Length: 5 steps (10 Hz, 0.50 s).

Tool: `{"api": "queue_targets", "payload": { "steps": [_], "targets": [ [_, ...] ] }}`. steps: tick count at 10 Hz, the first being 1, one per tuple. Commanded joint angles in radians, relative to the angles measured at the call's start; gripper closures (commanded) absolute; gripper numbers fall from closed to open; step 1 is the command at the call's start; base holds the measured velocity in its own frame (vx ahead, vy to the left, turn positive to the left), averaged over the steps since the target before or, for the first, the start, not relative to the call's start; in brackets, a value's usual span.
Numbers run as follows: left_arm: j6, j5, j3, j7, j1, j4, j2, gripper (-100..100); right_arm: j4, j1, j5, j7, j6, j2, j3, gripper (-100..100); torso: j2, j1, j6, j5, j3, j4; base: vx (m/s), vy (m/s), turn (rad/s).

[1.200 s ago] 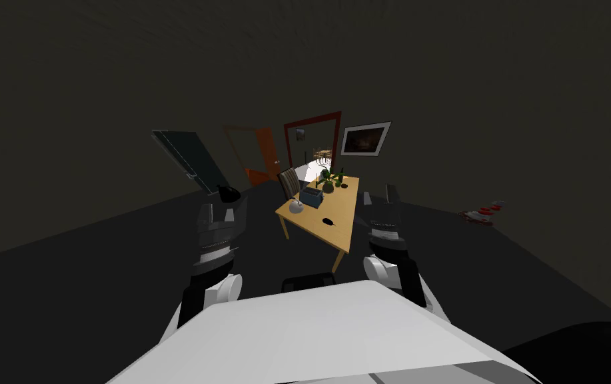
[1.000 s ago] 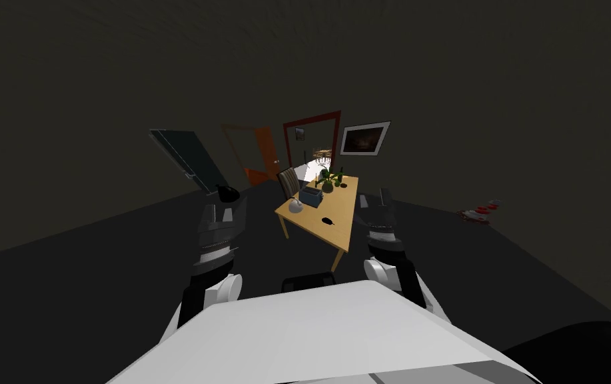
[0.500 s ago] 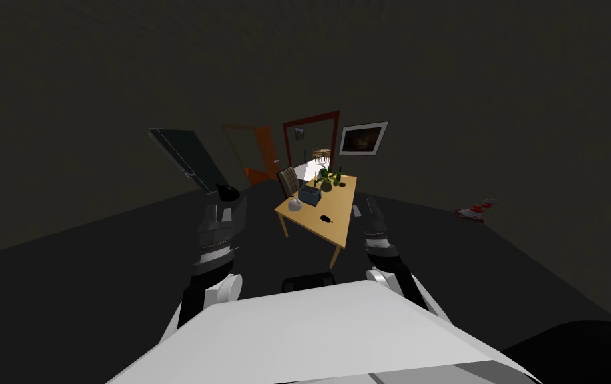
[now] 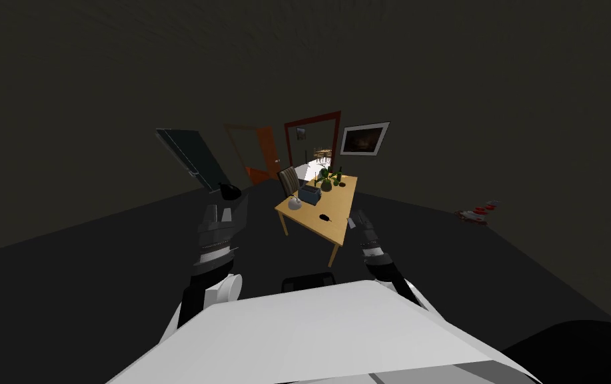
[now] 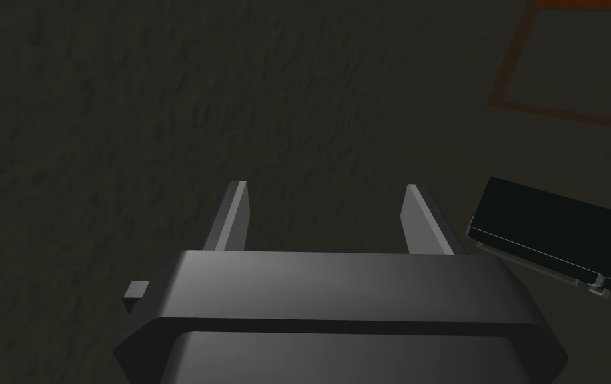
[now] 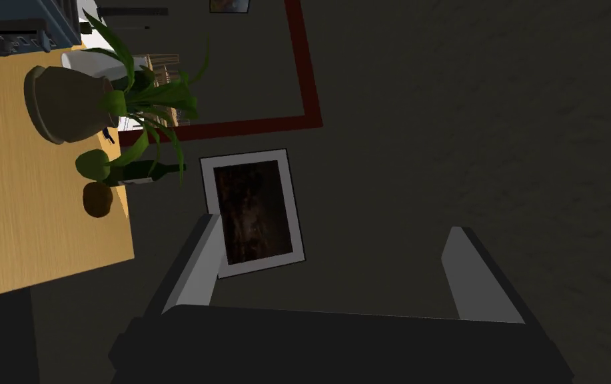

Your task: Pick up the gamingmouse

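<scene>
Head view: the small black gamingmouse (image 4: 325, 217) lies on the near half of the wooden table (image 4: 337, 230), bare top around it. Dark floor (image 4: 464, 267) lies open all round. The right gripper (image 4: 356, 219) hangs by the table's right edge, fingers wide apart, holding nothing. The left gripper (image 4: 220, 212), well left, is spread too. A brown pot (image 6: 64, 103) holds a green plant (image 6: 157, 100).

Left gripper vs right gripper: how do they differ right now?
The left gripper hangs left of the table, well off it; the right gripper is beside the table's right edge, nearer the black mouse. The left gripper looks larger, closer to the head camera; the right gripper is reached out farther. Both are open and empty.
</scene>
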Motion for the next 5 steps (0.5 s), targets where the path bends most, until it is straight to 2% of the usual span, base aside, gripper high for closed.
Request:
{"api": "queue_targets", "payload": {
  "steps": [1,2,3,5],
  "targets": [
    [0.0,0.0,0.0,0.0,0.0,0.0,0.0,0,0.046,0.02,-0.003,0.002,0.015,-0.048,0.024,-100,0.0,0.0,0.0,0.0,0.0,0.0,-0.056,-0.089,0.11],
    [0.0,0.0,0.0,0.0,0.0,0.0,0.0,0,0.069,0.029,-0.004,0.005,0.02,-0.08,0.041,-100,0.0,-0.001,0.0,0.0,0.0,0.0,-0.054,-0.101,0.143],
    [0.0,0.0,0.0,0.0,0.0,0.0,0.0,0,0.082,0.029,-0.004,0.005,0.02,-0.08,0.041,-100,0.0,-0.002,0.0,0.0,0.0,0.0,-0.032,-0.072,0.055],
    [0.0,0.0,0.0,0.0,0.0,0.0,0.0,0,0.153,0.041,-0.005,0.015,0.033,-0.152,0.074,-100,-0.002,0.001,0.0,0.0,-0.001,0.0,-0.03,-0.054,0.169]
  ]
}}
